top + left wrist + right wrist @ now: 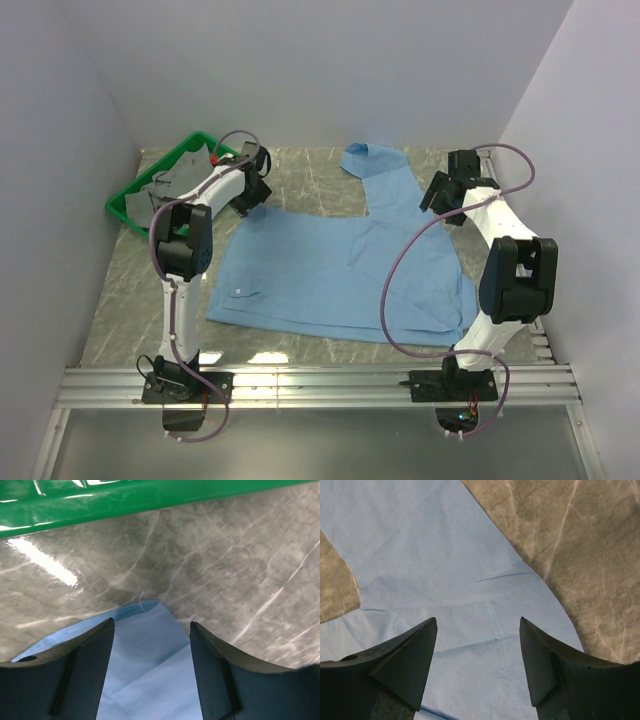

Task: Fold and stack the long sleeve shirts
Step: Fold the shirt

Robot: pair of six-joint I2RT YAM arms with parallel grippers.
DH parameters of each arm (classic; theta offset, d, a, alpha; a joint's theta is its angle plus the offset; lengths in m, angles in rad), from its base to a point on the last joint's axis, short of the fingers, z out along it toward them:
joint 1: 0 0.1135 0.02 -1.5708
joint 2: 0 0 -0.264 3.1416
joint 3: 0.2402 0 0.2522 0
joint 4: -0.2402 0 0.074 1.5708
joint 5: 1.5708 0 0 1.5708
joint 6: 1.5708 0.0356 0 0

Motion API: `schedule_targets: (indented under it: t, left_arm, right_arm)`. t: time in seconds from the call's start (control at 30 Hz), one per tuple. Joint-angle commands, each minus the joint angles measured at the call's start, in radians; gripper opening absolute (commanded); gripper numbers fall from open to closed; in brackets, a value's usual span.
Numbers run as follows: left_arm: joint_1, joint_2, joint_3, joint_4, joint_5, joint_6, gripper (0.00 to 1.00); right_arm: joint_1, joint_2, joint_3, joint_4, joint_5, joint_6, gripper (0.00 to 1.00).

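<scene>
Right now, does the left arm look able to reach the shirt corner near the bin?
Probably yes: the left gripper is open right over that shirt corner, with nothing between; the bin sits beyond it.

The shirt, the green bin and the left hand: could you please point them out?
Shirt (340, 275): top view, middle of its body.
Bin (150, 168): top view, left rim.
Left hand (151, 622): left wrist view, midway between fingertips.

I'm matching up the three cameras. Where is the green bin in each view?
Top external: the green bin sits at the far left.
Left wrist: its green wall runs along the top edge.
Right wrist: not in it.
Shared landmark: the light blue shirt, in the middle from above, bottom centre at the left wrist, across most of the right wrist view.
</scene>
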Motion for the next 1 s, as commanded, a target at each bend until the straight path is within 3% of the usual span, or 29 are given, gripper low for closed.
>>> schedule_targets:
  t: [0.0, 0.3, 0.7, 0.83, 0.97]
  left_arm:
    - [-0.005, 0.026, 0.057, -0.024, -0.007, -0.094, 0.67]
    - [-0.004, 0.106, 0.090, -0.052, -0.021, -0.116, 0.63]
    - [-0.004, 0.114, -0.029, -0.055, 0.005, -0.057, 0.21]
    - [-0.005, 0.105, -0.040, -0.054, -0.007, -0.016, 0.11]
    - [-0.005, 0.086, -0.072, -0.035, 0.002, 0.018, 0.07]
  right_arm:
    - [-0.006, 0.010, -0.014, 0.054, 0.008, -0.005, 0.74]
    - [-0.006, 0.022, -0.036, 0.090, -0.023, -0.005, 0.72]
    - [-0.005, 0.060, -0.011, 0.134, -0.043, -0.045, 0.71]
    - [-0.006, 0.080, 0.019, 0.134, -0.043, -0.097, 0.71]
    - [-0.010, 0.125, 0.076, 0.116, -0.059, -0.134, 0.70]
